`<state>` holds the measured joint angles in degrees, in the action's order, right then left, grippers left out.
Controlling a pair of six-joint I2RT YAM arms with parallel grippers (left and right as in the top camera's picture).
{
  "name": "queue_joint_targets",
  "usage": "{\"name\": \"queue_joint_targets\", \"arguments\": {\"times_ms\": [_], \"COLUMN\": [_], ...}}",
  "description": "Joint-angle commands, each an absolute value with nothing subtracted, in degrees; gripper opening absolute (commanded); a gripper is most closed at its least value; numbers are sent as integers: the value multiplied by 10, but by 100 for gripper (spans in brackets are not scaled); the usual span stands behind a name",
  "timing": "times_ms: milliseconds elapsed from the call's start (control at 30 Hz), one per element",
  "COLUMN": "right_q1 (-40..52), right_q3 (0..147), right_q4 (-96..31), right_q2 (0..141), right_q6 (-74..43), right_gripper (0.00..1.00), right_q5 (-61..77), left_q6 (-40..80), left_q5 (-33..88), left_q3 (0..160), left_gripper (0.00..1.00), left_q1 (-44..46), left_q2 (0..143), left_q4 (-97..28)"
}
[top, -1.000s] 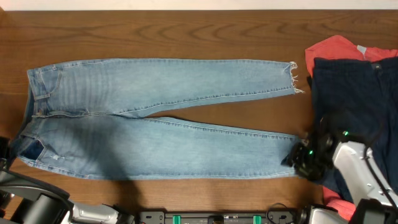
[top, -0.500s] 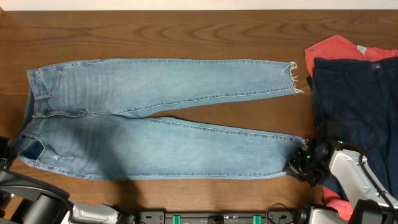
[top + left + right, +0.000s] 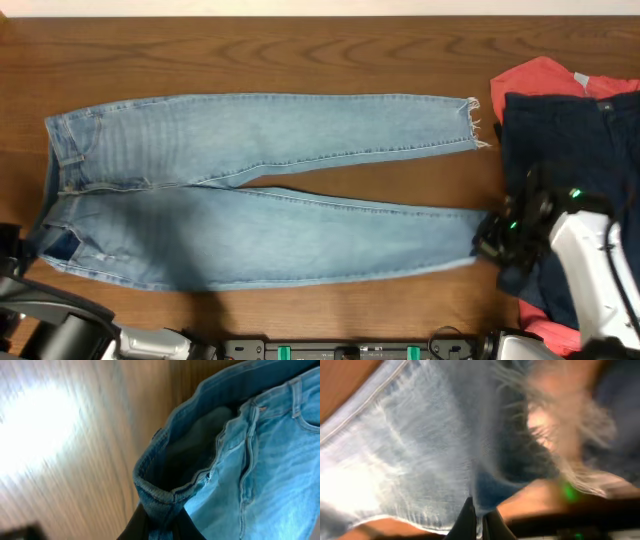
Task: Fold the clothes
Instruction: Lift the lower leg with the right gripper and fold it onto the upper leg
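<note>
Overhead: long light-blue denim jeans (image 3: 250,130) lie flat and unfolded across the brown wooden table (image 3: 300,45), waist left, frayed hems right; no fold made, so every fold is yet to do. Left wrist: left gripper (image 3: 159,519) clenched on the waistband corner. Right wrist: right gripper (image 3: 479,517) pinches the near leg's hem, blurred.

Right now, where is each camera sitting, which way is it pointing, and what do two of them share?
Overhead: above the table, looking straight down on the spread jeans; right gripper at an ankle hem, left arm in the lower corner.
Left wrist: on the left arm, facing the waistband pinched in the left gripper; dark fingertips show.
Right wrist: on the right arm, facing the blurred frayed hem; fingertips at bottom.
Shared: overhead and right wrist both show that hem.
</note>
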<state>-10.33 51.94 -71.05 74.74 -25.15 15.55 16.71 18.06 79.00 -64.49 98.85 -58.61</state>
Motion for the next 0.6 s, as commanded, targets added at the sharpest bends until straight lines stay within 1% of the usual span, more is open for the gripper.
{"name": "queue_joint_targets", "arguments": {"times_ms": [0, 133, 300, 400, 567], "right_q1": [-98, -98, -98, -98, -98], "right_q3": [624, 766, 897, 923, 920], "right_q4": [-777, -861, -912, -908, -877], "right_q2": [724, 718, 718, 719, 745], "right_q6": [-287, -286, -271, -269, -270], "right_gripper": [1, 1, 1, 1, 1], "right_q5": [68, 28, 19, 18, 18], "left_q6": [179, 179, 179, 189, 192], "left_q5": [169, 169, 149, 107, 44], "left_q3": [790, 792, 793, 793, 792], "left_gripper": [6, 6, 6, 6, 6], "left_q1": [-657, -679, -681, -672, -628], "left_q2": [928, 847, 755, 722, 729], "left_q4": [-601, -604, -611, -623, -628]}}
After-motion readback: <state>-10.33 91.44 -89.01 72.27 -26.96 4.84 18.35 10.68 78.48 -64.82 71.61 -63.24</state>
